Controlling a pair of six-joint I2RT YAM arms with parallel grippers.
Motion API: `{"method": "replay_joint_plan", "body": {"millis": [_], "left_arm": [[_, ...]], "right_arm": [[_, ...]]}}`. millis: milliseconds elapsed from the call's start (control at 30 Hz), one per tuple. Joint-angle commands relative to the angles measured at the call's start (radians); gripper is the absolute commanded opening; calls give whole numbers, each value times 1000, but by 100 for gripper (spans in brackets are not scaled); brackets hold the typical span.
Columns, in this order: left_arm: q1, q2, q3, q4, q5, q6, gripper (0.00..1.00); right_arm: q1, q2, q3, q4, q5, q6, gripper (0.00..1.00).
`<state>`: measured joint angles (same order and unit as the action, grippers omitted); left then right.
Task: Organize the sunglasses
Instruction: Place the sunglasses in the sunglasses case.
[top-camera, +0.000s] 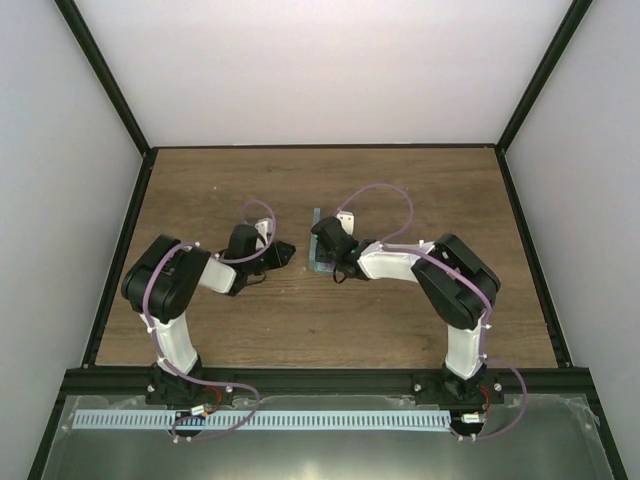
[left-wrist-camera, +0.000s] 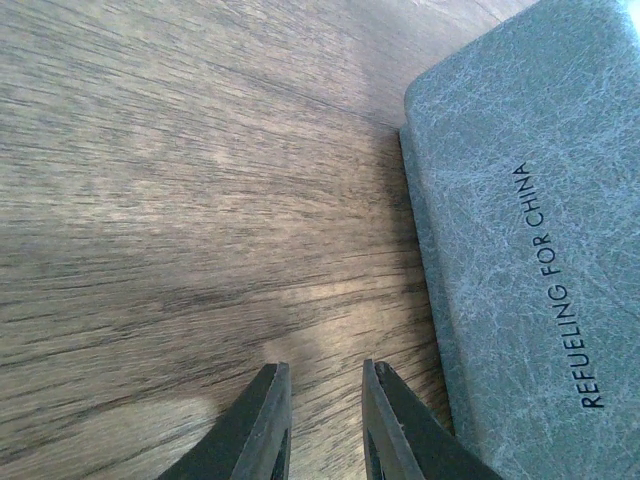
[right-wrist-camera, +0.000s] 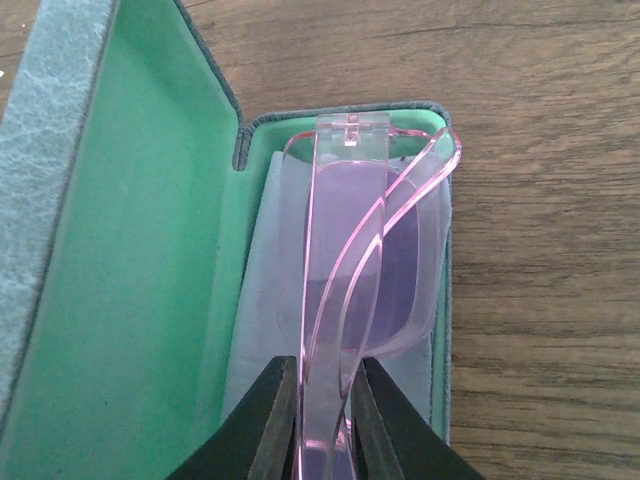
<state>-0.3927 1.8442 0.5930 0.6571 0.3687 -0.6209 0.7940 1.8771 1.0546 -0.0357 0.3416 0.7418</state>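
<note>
Clearly, right end effector (right-wrist-camera: 325, 370) pinches sunglasses (right-wrist-camera: 385, 270).

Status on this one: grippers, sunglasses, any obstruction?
Left gripper slightly open, empty, beside sunglasses case. Right gripper shut on folded pink sunglasses, inside the open case, over cloth. No obstruction seen.

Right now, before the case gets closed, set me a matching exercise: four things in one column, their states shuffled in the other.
Column one
1. sunglasses
2. left gripper
3. right gripper
4. case lid

Column two
A. open, green lining showing
B. shut on the pink frame
C. empty, over the wooden table
D. pink, inside the case over a pale cloth

Pairs: 1-D, 2-C, 3-B, 4-A
</note>
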Motion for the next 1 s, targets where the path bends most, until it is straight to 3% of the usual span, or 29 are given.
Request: {"method": "replay_joint_plan", "body": {"millis": [0, 567, 667, 767, 967], "left_arm": [[5, 7, -36, -87, -27, 6, 24], [5, 17, -27, -94, -8, 13, 24], [4, 20, -26, -93, -5, 14, 23], [5, 18, -24, -95, 1, 13, 23], [5, 16, -24, -96, 1, 13, 23]], "right_arm": [[8, 19, 54, -18, 42, 33, 8], [8, 74, 80, 0, 0, 30, 13], [8, 75, 84, -2, -6, 23, 18], [8, 67, 80, -5, -1, 25, 29], [11, 23, 53, -8, 8, 27, 35]]}}
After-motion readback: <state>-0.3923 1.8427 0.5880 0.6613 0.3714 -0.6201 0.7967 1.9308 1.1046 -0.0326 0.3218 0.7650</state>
